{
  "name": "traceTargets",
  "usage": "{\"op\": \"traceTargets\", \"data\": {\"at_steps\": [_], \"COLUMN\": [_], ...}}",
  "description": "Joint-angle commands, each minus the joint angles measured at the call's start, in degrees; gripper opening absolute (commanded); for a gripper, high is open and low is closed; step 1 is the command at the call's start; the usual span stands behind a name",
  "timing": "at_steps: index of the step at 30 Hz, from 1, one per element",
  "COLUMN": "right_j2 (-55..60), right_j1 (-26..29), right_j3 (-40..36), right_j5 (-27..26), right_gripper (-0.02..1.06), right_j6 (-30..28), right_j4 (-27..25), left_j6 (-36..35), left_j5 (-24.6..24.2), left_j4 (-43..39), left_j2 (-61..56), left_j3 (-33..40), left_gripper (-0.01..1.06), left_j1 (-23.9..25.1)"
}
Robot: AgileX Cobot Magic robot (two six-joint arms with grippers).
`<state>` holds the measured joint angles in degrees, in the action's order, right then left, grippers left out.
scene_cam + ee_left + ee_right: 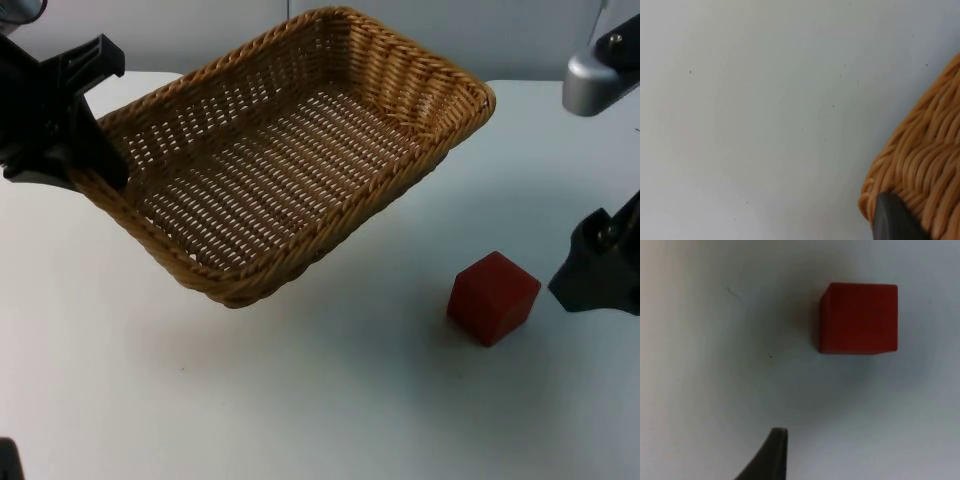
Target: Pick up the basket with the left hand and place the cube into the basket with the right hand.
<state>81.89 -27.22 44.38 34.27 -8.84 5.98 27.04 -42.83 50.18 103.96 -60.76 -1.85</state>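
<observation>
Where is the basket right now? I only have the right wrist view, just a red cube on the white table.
Observer: The left gripper holds the wicker basket by a corner of its rim, raised at a tilt.
Operator: Anything in it?
Observer: No, its woven floor is bare.
Operator: Where's the cube relative to it?
Observer: The red cube rests on the table outside the basket, between it and the right gripper.

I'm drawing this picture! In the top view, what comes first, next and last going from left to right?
left claw gripping the rim → basket, tilted up off the table → red cube → right claw beside the cube.
</observation>
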Motion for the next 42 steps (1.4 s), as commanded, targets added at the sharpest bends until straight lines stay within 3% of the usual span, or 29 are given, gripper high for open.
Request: {"op": "traceTargets", "data": {"at_steps": [1,4,8,9,13,19,26,34,42], "right_j2": [2.25,4.56,8.74,8.74,10.94,11.61,11.61,11.61,12.17], "right_j1": [0.75,0.75,0.75,0.75,0.75,0.75,1.85,6.77,6.77], "right_j3": [0.48,0.48,0.48,0.48,0.48,0.05,-9.23,-12.38,-12.38], "right_j5": [-1.72,-5.27,-15.26,-15.26,-26.07,-27.87,-36.18,-36.68,-39.29], "right_gripper": [1.05,1.05,1.05,1.05,1.05,1.05,1.05,1.05,1.05], "right_j6": [-1.79,-3.34,-4.12,-4.12,-5.29,-5.29,-4.91,-4.61,-4.82], "right_j4": [0.24,-0.12,-0.8,-0.8,-3.25,-3.25,-3.25,-3.25,-2.86], "left_j6": [-0.26,-0.26,-0.26,-0.26,-0.26,-0.26,-0.26,-0.26,-0.26], "left_j5": [-0.3,-0.3,-0.3,-0.3,-0.3,-0.3,-0.19,-0.19,-0.19], "left_j4": [1.66,1.66,1.66,1.66,1.66,1.66,1.66,1.66,1.66], "left_j2": [-0.97,-0.97,-0.97,-0.97,-0.97,-0.97,-0.97,-0.97,-0.97], "left_j3": [-0.69,-0.69,-0.69,-0.69,-0.69,-0.69,-0.69,-0.69,-0.69], "left_gripper": [0.0,0.0,0.0,0.0,0.0,0.0,0.0,0.0,0.0], "left_j1": [0.22,0.22,0.22,0.22,0.22,0.22,0.22,0.22,0.22]}}
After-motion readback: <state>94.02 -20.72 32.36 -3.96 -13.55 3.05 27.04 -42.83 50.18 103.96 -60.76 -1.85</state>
